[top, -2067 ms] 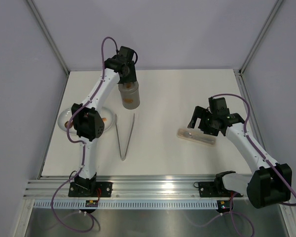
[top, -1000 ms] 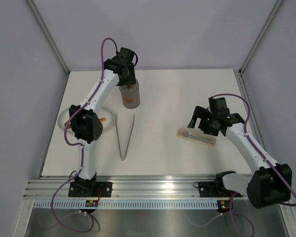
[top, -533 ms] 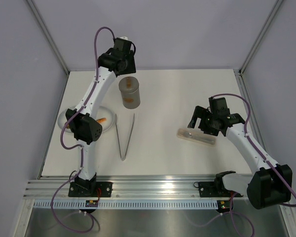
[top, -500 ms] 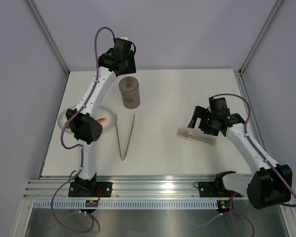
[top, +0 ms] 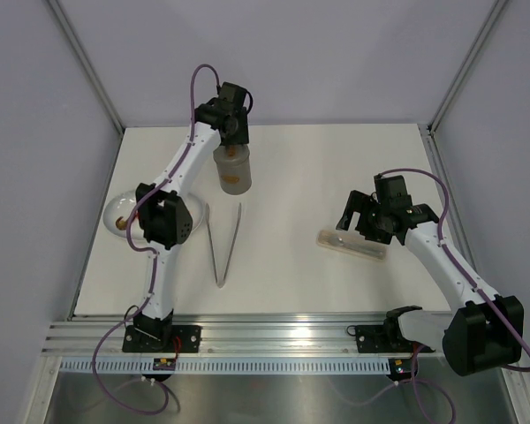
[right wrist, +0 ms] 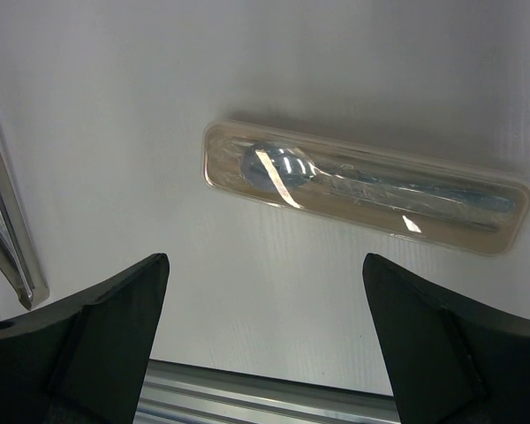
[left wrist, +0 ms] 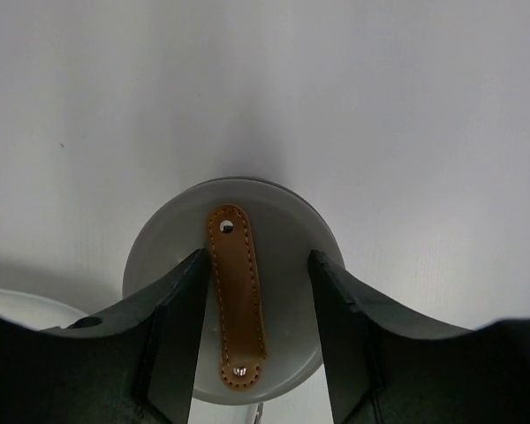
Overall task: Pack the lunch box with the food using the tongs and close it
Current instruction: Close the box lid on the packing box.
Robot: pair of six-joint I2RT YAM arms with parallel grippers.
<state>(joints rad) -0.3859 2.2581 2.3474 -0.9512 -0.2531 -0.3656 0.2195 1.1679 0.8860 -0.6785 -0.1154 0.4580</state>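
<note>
The grey lunch box [top: 232, 175] stands upright at the back left, its round lid [left wrist: 283, 265] with the tan strip handle [left wrist: 236, 300] lying on top. My left gripper [top: 234, 132] hangs just over it, open. Its fingers [left wrist: 184, 309] stand on either side of the strip [top: 234, 152] without touching it. The silver tongs [top: 223, 243] lie in a narrow V on the table in front of the box. A small orange piece of food [top: 121, 223] shows on the white plate [top: 115, 208]; the left arm hides the rest. My right gripper [top: 358, 216] hovers open over bare table.
A tan packet [right wrist: 362, 185] in clear wrapping, with a spoon inside, lies just beyond the right gripper [right wrist: 265, 265]. The tongs' ends [right wrist: 4, 221] show at that view's left edge. The metal rail [top: 274, 331] runs along the near edge. Walls close in the back and both sides.
The left gripper lifted up and back off the lunch box, then came down again over the lid's strip. The right arm has not moved.
</note>
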